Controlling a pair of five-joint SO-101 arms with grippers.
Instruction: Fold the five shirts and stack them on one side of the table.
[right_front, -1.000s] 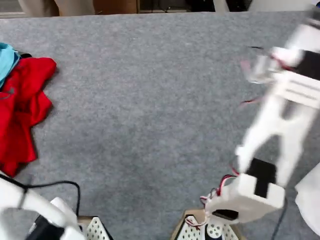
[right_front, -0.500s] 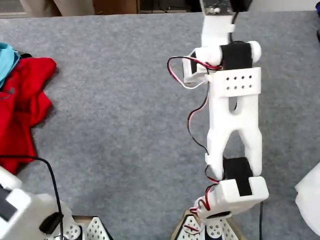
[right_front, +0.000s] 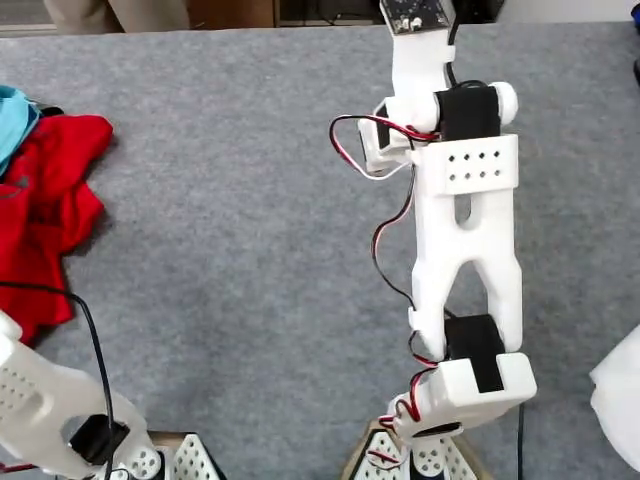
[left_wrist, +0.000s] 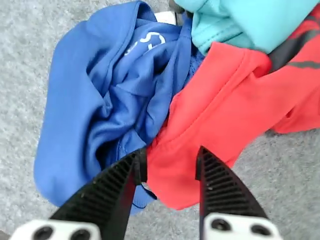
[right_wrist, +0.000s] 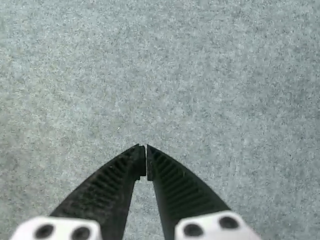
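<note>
Left tool (left_wrist: 171, 156) spread, over the red shirt (left_wrist: 225, 100) beside the blue shirt (left_wrist: 95, 100). Right tool (right_wrist: 146, 151) pressed together above the grey surface (right_wrist: 210, 60).

The side cuts off the red shirt (right_front: 50, 200) and teal shirt (right_front: 10, 115); I see the blue shirt (left_wrist: 90, 100) partly hidden under red.
</note>
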